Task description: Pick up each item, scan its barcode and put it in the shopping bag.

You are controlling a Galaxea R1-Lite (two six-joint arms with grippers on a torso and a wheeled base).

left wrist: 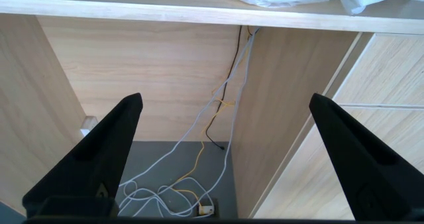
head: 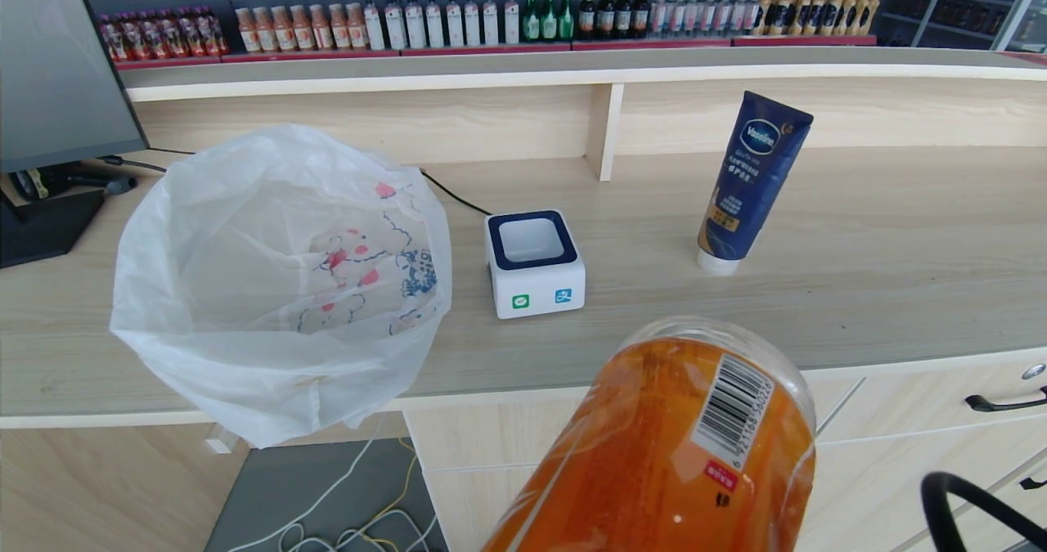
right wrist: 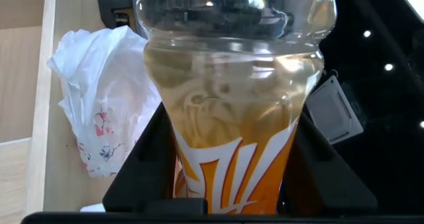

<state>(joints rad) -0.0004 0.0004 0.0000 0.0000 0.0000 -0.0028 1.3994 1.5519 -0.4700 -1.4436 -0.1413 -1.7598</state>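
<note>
A pale wooden checkout counter (head: 900, 274) is running across the head view, with rows of drink bottles (head: 491, 20) lining the shelf behind it. The shopping bag (head: 278, 274) is sitting open on the counter's left part, hanging a little over the front edge, and the white scanner (head: 534, 263) is standing just beside it. Well to the right, a blue tube (head: 752, 184) is standing on its cap, leaning slightly. The right gripper (right wrist: 232, 177) is clamping an orange drink bottle (head: 679, 446) between its fingers, holding it tilted in front of the counter edge (its barcode (head: 732, 401) is facing up toward the head camera). The left gripper (left wrist: 225, 101) is hanging below the counter with its fingers spread wide, above loose cables (left wrist: 179, 184) on the floor.
</note>
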